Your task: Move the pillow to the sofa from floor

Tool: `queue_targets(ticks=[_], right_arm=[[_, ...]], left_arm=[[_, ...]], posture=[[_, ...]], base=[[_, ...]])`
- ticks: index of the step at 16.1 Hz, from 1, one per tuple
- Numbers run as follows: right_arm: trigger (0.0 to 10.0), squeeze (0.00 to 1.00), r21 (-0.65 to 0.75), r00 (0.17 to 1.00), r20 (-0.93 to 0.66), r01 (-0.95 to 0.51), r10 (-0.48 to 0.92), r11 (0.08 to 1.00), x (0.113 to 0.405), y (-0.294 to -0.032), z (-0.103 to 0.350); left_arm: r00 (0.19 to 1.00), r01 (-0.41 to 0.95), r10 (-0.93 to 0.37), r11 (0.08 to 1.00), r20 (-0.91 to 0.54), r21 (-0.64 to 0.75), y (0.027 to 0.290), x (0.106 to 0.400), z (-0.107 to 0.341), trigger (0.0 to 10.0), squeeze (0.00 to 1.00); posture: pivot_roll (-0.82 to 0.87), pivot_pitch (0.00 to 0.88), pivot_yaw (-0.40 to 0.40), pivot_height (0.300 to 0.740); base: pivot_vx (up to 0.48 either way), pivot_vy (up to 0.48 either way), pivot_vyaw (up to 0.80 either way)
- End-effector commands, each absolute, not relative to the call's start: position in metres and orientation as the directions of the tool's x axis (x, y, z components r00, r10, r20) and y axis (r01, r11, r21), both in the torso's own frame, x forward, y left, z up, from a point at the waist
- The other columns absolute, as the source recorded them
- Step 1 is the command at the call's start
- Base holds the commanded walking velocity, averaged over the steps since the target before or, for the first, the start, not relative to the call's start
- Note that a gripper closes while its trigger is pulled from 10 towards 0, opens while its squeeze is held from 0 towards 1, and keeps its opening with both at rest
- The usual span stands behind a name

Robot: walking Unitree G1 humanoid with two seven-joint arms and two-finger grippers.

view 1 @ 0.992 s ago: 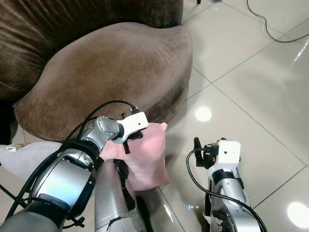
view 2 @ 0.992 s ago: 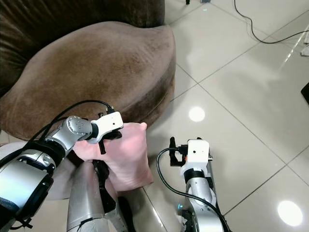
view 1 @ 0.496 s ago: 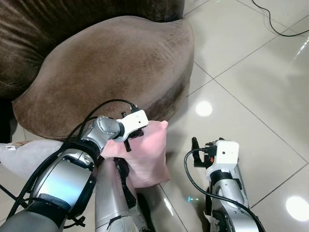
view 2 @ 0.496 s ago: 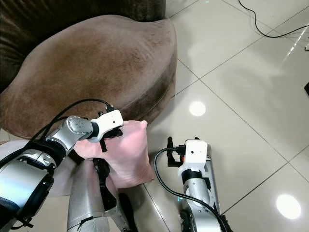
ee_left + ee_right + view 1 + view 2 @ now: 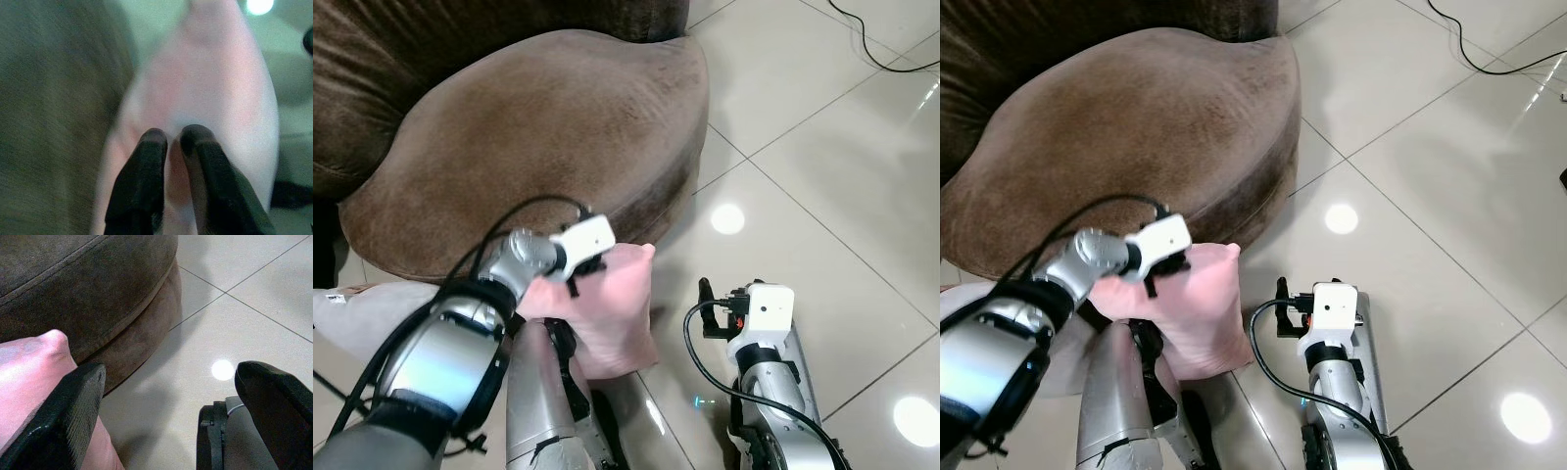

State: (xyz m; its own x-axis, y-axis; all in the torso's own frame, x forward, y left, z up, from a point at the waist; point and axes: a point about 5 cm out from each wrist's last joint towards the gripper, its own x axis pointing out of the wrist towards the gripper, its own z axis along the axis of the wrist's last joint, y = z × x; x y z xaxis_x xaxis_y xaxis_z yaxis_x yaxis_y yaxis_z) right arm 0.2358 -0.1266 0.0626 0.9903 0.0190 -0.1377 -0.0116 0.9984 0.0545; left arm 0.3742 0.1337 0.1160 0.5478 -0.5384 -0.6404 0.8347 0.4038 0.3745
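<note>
My left hand (image 5: 168,139) is above the pink pillow (image 5: 607,318), its closed fingers (image 5: 146,161) holding nothing, and the pillow is resting on the tiled floor (image 5: 822,196) just in front of my body. My right hand (image 5: 171,396) is hanging beside it with its fingers spread wide, gripping nothing. Just beyond the pillow, the brown sofa (image 5: 538,127) is spreading its rounded seat cushion.

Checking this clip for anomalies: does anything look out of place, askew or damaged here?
Only the pink pillow, off the sofa, resting on the floor beside the seat's front, below the left gripper. The right gripper is open and empty. No damage shows.
</note>
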Motion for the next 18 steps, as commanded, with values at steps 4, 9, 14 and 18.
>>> queue_targets(ticks=[4,9,14,18], right_arm=[[10.0,0.00,0.033,0.901,-0.432,0.056,-0.036,0.998,0.207,-0.139,0.006],[10.0,0.00,0.039,0.904,-0.427,0.038,-0.018,0.999,0.216,-0.136,0.006],[10.0,0.00,0.036,0.907,-0.421,0.032,-0.014,0.999,0.221,-0.135,0.006],[10.0,0.00,0.036,0.906,-0.423,0.043,-0.024,0.998,0.219,-0.135,0.005]], left_arm=[[0.623,0.781,-0.639,0.467,-0.452,0.415,0.127,0.402,0.198,10.0,1.00],[0.553,0.824,-0.721,0.399,-0.417,0.403,0.131,0.401,0.224,10.0,1.00],[0.501,0.859,-0.727,0.349,-0.470,0.374,0.132,0.396,0.209,10.0,1.00],[0.475,0.874,-0.739,0.328,-0.478,0.359,0.132,0.394,0.207,10.0,1.00]], posture=[[-0.25,0.291,0.286,0.450],[-0.22,0.275,0.281,0.450],[-0.22,0.276,0.286,0.450],[-0.22,0.275,0.290,0.450]], base=[[0.000,0.000,0.00],[0.000,0.000,0.00],[0.000,0.000,0.00],[0.000,0.000,0.00]])
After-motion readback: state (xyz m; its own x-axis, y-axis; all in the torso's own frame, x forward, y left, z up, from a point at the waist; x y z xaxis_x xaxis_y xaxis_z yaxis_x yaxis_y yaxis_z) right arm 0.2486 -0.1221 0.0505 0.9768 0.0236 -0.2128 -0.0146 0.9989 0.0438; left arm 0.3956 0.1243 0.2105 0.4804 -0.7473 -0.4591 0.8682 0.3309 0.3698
